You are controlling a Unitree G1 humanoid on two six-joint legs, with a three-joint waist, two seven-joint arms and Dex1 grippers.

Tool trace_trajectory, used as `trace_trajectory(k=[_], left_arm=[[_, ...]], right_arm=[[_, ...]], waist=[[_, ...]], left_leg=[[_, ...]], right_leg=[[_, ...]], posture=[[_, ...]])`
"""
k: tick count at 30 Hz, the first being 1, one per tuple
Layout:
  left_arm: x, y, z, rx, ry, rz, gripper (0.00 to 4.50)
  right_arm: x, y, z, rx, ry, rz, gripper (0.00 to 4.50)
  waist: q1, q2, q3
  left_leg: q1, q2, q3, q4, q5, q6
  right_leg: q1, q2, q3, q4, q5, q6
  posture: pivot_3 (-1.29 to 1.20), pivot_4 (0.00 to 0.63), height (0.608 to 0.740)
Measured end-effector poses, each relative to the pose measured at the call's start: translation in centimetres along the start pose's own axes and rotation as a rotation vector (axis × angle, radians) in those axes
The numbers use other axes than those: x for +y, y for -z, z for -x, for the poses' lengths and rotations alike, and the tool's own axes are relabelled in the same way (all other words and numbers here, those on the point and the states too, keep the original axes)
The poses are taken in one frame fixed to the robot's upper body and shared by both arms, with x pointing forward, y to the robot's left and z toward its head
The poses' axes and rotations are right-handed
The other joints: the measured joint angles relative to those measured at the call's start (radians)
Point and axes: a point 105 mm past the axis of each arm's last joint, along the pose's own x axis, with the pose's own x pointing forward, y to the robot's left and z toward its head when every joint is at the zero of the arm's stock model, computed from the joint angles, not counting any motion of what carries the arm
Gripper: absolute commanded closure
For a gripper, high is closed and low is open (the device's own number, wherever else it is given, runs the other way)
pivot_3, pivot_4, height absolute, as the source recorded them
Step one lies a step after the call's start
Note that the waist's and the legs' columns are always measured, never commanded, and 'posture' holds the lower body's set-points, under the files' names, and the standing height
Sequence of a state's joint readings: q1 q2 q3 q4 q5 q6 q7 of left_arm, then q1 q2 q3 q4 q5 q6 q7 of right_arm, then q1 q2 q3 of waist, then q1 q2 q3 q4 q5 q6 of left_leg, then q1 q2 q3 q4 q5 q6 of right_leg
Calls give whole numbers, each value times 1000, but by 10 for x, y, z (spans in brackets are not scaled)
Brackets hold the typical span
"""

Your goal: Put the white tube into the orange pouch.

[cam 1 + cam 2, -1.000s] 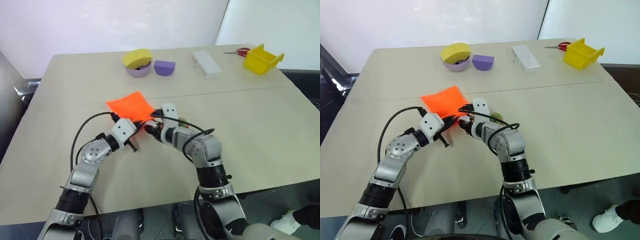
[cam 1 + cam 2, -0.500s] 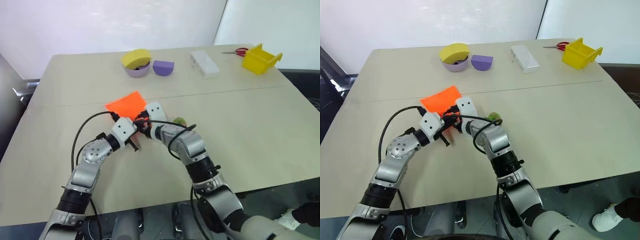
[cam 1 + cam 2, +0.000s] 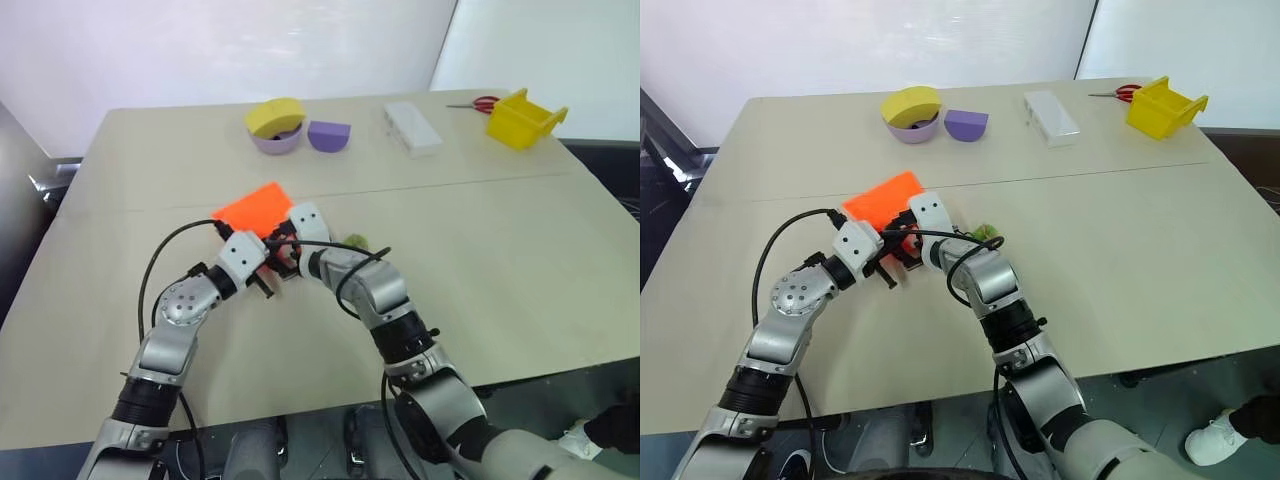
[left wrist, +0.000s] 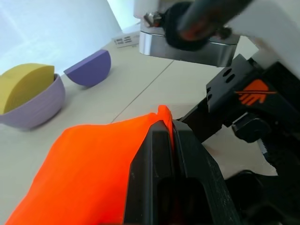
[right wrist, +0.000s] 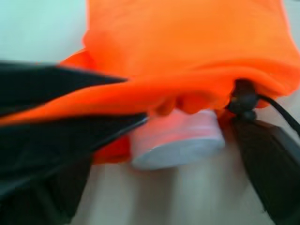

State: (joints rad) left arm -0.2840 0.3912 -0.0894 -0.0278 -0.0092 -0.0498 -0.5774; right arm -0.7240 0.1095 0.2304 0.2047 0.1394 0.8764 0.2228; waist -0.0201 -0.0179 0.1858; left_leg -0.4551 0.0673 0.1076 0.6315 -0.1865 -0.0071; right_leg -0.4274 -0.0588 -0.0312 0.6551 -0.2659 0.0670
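Observation:
The orange pouch [image 3: 255,207] lies on the table with its near edge lifted. My left gripper [image 4: 165,129] is shut on that edge of fabric [image 4: 93,164]. The white tube [image 5: 176,143] sits in the pouch's mouth, its round end poking out under the bunched rim. My right gripper [image 5: 190,126] is right at the mouth, open, with one black finger [image 5: 267,164] standing off to the side of the tube. The black cord runs from the rim, and its green ball [image 3: 357,242] rests on the table beside my right wrist.
At the table's far side stand a lavender bowl with a yellow half-round [image 3: 275,125], a purple half-round block [image 3: 329,135], a white box [image 3: 412,127], a yellow bin [image 3: 524,117] and red-handled scissors [image 3: 480,102]. A seam crosses the tabletop behind the pouch.
My right hand has shifted left, up against the left gripper at the pouch's mouth, and rolled a little. The left gripper has kept still on the pouch.

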Motion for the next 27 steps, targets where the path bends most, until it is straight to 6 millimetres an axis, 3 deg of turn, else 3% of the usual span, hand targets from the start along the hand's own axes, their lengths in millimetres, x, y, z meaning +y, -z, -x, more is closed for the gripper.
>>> trace_trajectory(k=[19,27], left_arm=[[-8,3,1,9,23,8,4500],[-10,6,3,20,34,9,4500]], right_arm=[[4,-8,56,-17,-255,172,69],[-12,-1,82,-11,-299,260,69]], waist=[[4,0,0],[6,0,0]], left_leg=[[-1,0,-1,0,0,0],[-2,0,-1,0,0,0]], right_leg=[[-1,0,0,0,0,0],[-1,0,-1,-2,0,0]], posture=[[0,150,740],[0,150,740]])
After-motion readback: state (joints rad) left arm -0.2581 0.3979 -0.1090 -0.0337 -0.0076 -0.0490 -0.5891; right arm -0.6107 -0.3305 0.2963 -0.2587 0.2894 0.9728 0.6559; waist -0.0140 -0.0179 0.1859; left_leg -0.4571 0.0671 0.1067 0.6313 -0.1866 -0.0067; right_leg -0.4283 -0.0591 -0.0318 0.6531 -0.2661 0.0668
